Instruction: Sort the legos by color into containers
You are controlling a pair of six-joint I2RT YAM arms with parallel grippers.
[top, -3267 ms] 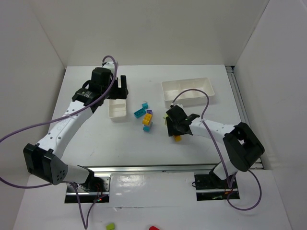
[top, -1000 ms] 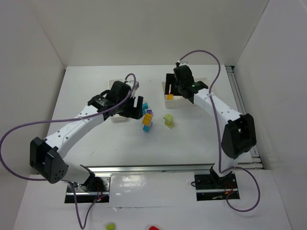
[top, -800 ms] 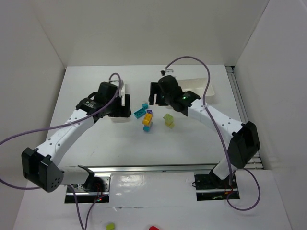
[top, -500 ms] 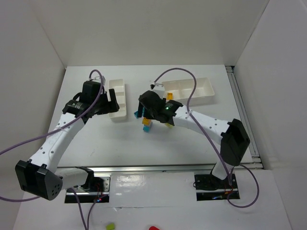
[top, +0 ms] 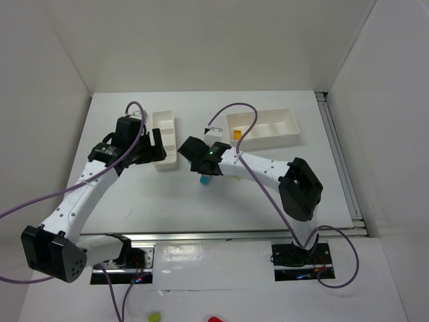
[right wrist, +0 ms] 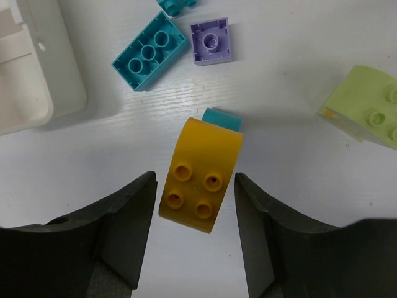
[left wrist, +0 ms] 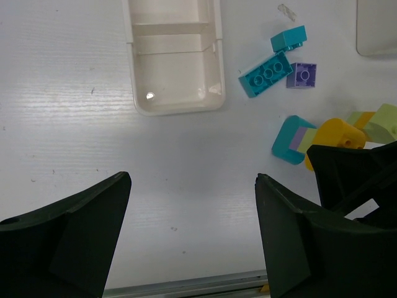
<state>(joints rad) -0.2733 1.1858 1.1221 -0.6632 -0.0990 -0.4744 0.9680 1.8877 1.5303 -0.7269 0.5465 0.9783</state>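
My right gripper (right wrist: 194, 197) is open, with its jaws on either side of a yellow-orange brick (right wrist: 201, 174) and a gap on each side. That brick sits on a lime and purple layer, with a teal brick (right wrist: 223, 118) at the bottom. A long teal brick (right wrist: 150, 51), a purple brick (right wrist: 211, 40) and a lime brick (right wrist: 369, 115) lie nearby. In the top view the right gripper (top: 203, 169) hangs over this pile. My left gripper (left wrist: 192, 236) is open and empty, beside the narrow tray (top: 164, 137). One yellow brick (top: 236, 134) lies in the wide tray (top: 268, 127).
In the left wrist view the narrow tray (left wrist: 173, 62) holds nothing, and a small teal brick (left wrist: 288, 38) lies right of it. The right arm's cable arcs over the wide tray. White walls close in the table on the left, back and right.
My right gripper moved from the wide tray, where a yellow brick now lies, down-left to the pile. My left gripper drew back left from the pile to beside the narrow tray.
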